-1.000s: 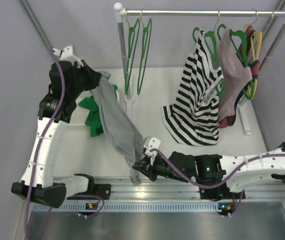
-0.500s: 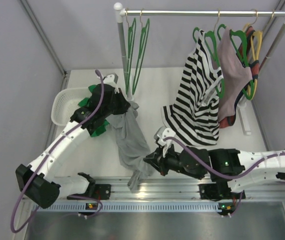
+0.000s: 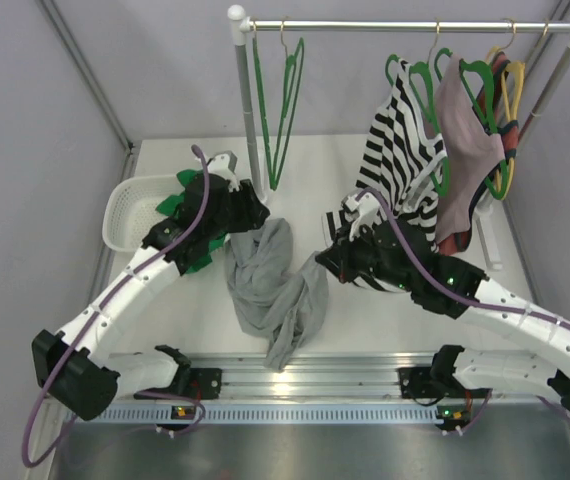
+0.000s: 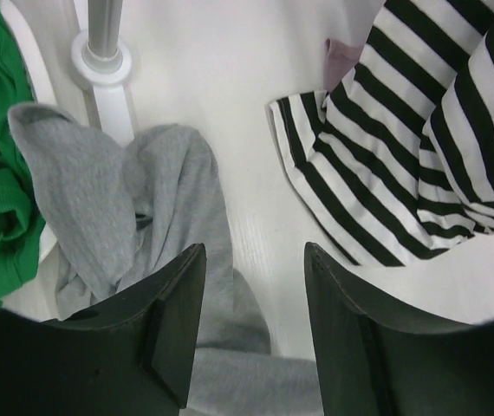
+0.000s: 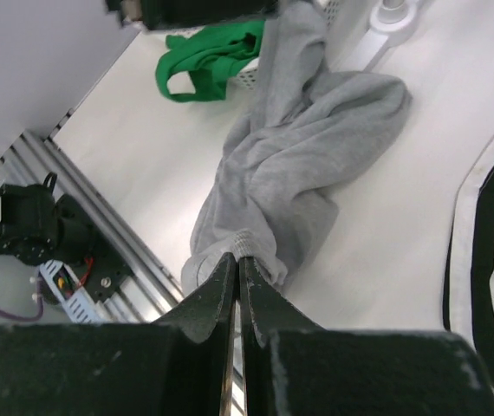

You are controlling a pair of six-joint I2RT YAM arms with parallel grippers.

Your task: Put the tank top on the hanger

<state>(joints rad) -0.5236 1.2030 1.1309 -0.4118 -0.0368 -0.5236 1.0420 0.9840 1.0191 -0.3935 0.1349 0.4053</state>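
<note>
Right gripper (image 5: 237, 258) jaws pinch the crumpled tank top (image 5: 316, 147), its straps hidden; left gripper (image 4: 254, 260) jaws apart.

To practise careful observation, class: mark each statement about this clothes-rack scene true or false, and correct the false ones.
1. The tank top hangs on a hanger. False: it lies crumpled on the table.
2. The left gripper is open and holds nothing. True.
3. The right gripper is shut on an edge of the tank top. True.
4. The striped top lies in the white basket. False: it hangs from the rail; the basket holds a green garment.
5. A bare green hanger hangs near the rail's left end. True.
</note>
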